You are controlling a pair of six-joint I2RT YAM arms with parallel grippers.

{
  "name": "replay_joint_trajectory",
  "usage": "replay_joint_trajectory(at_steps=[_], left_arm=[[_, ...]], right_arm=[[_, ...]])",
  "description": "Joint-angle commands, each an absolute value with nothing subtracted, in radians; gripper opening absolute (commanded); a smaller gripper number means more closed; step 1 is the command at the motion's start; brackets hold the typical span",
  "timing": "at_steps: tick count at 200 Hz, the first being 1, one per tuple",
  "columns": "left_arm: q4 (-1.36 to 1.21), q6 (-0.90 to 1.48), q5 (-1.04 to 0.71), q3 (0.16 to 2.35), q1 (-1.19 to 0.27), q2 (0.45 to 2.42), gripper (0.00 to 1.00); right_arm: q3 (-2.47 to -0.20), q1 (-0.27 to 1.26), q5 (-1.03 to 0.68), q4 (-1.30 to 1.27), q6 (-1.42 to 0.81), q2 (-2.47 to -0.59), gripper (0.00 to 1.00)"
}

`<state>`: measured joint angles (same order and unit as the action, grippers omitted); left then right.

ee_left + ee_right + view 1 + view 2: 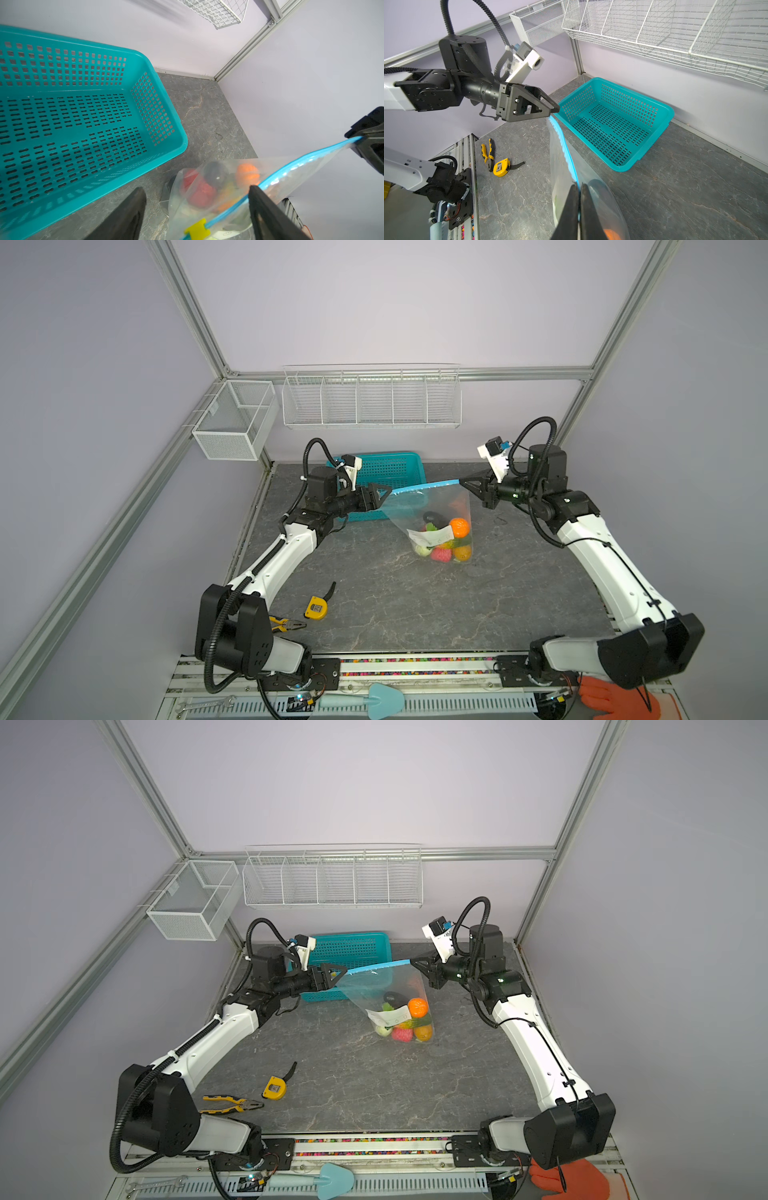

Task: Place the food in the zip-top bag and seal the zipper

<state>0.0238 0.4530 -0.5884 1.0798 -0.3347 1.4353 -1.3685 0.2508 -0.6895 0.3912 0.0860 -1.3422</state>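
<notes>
No brand name can be read anywhere. A white paper label (430, 536) is seen inside the zip-top bag (417, 506). Small dark marks are printed on it, but they are too small to be read. A little label is also stuck on the side of the yellow tape measure (316, 608), and its words cannot be read either. The bag is clear and crinkly. It is held up by its top edge between the two arms, just in front of the teal basket (386, 466). Whether its bottom is resting on the grey table (415, 614) cannot be told. The zipper (428, 486) is a thin light-blue strip along the top of the bag, and it is pulled in a line from one gripper to the other. The food (446, 541) is piled at the bottom of the bag. An orange piece (459, 526), a pink piece (440, 554), a dark piece (432, 516) and some green and yellow bits are seen through the plastic. The right gripper (579, 185) is squeezed tight on one end of the zipper. The left gripper (195, 188) is spread wide at the other end. The blue strip and the yellow slider tab (196, 229) are seen between its fingers (266, 212), and nothing is pinched by them. Yellow-handled pliers (286, 624) are laid beside the tape measure near the front left of the table.
</notes>
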Motion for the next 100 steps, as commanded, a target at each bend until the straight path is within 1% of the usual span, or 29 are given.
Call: replay_joint_trajectory(at_steps=[1, 31, 70, 100], left_arm=[[-0.037, 0.495, -0.631, 1.071, -0.336, 1.43, 0.7], [-0.024, 0.516, -0.633, 1.053, -0.336, 1.4, 0.5], [-0.055, 0.565, -0.64, 1.013, -0.341, 1.349, 0.34], [-0.049, 0.576, -0.64, 1.02, -0.364, 1.331, 0.25]], right_arm=[[-1.374, 0.256, -0.718, 0.372, 0.105, -1.344, 0.07], [-1.373, 0.257, -0.714, 0.367, 0.091, -1.341, 0.06], [-1.367, 0.262, -0.684, 0.361, 0.063, -1.333, 0.07], [-1.352, 0.266, -0.649, 0.35, 0.021, -1.32, 0.07]])
